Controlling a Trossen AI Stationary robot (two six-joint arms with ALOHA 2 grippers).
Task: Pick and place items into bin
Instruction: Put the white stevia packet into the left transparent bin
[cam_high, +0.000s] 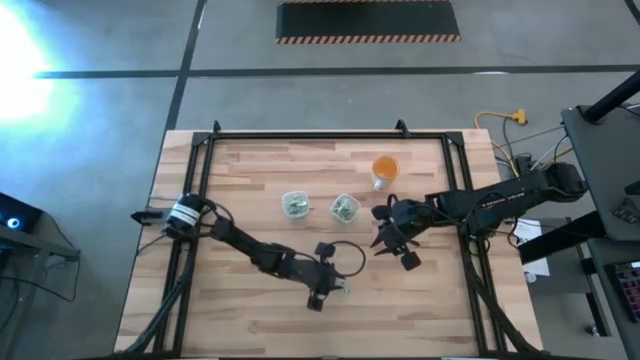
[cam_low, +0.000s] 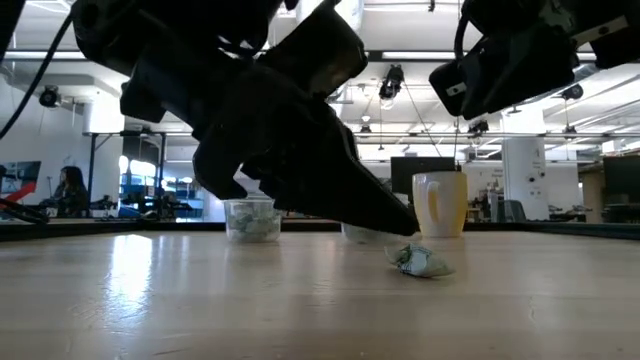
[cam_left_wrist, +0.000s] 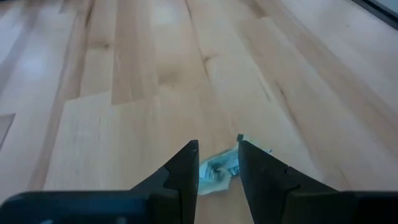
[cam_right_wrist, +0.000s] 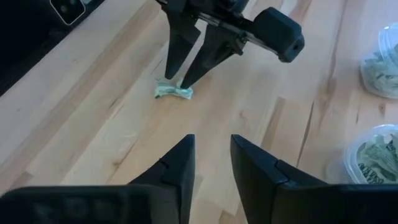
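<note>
A small green-and-white wrapper piece (cam_right_wrist: 173, 91) lies flat on the wooden counter (cam_high: 250, 310), right at the tips of the left pincer (cam_right_wrist: 181, 78). The left pincer points down at it, with its two fingers (cam_left_wrist: 186, 168) a little apart and one on each side of the piece; the piece rests on the counter, and it is hard to tell if the fingers touch it. The right pincer (cam_high: 385, 238) hangs above the counter, away from the piece, with its fingers a little apart and nothing between them. Near the right pincer sit two clear plastic cups (cam_high: 345, 208) with green-and-white pieces (cam_right_wrist: 380, 154) inside. A cream-coloured cup (cam_high: 384, 171) stands just past them.
</note>
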